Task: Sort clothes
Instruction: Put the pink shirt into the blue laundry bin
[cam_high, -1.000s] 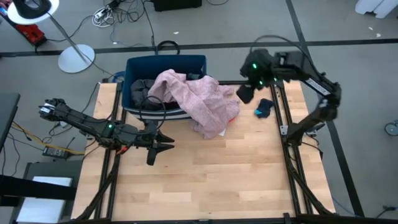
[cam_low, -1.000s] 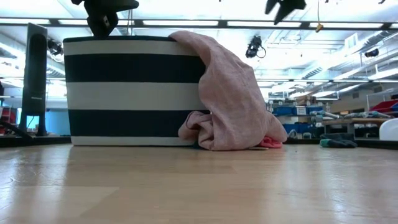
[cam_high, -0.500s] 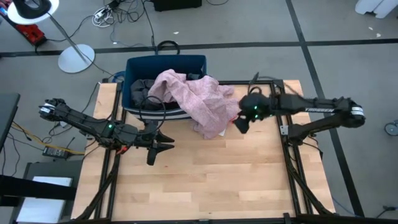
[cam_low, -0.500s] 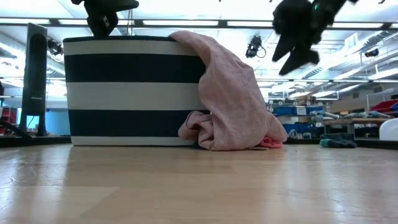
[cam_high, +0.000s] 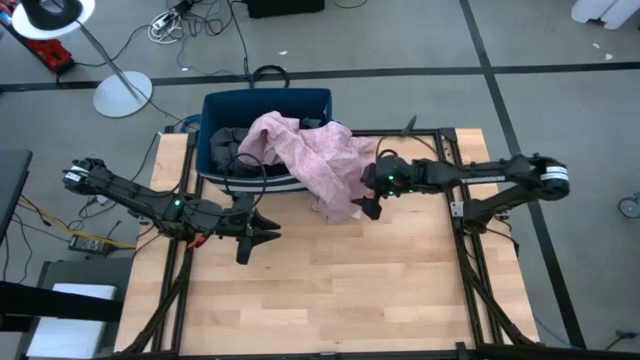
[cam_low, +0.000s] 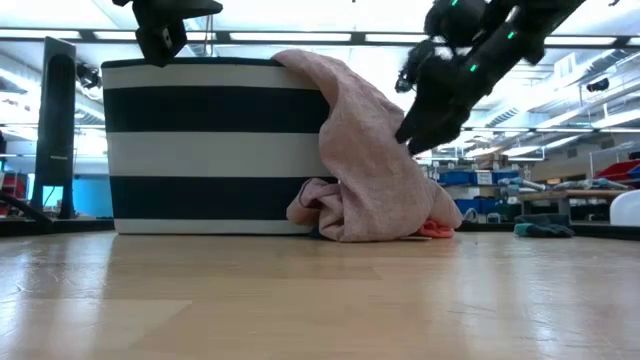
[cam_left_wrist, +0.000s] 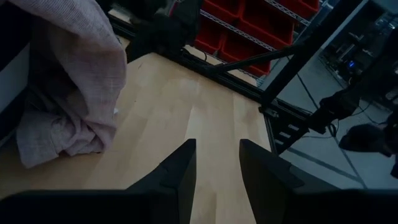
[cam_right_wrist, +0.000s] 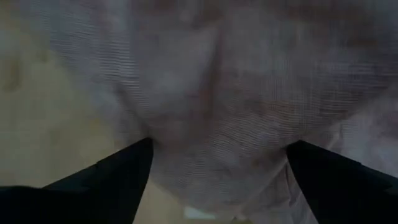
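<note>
Right gripper (cam_high: 366, 205), fingers spread wide, meets one pink garment (cam_high: 320, 160) whose lower folds hide something red-orange (cam_low: 436, 229); left gripper (cam_high: 258, 232) idles, narrowly parted.

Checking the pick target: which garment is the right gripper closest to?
The pink garment draped over the bin's rim onto the table. The open right gripper is at its table-side edge; the dark clothes lie inside the bin.

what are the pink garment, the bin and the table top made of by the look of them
The pink garment looks like thin, matte woven or knit cloth: the right wrist view shows a fine mesh texture and it drapes in soft folds. The bin seems to be stiff fabric, with flat striped walls that stand upright. The table top looks like light wood, with plank seams and a slight sheen.
</note>
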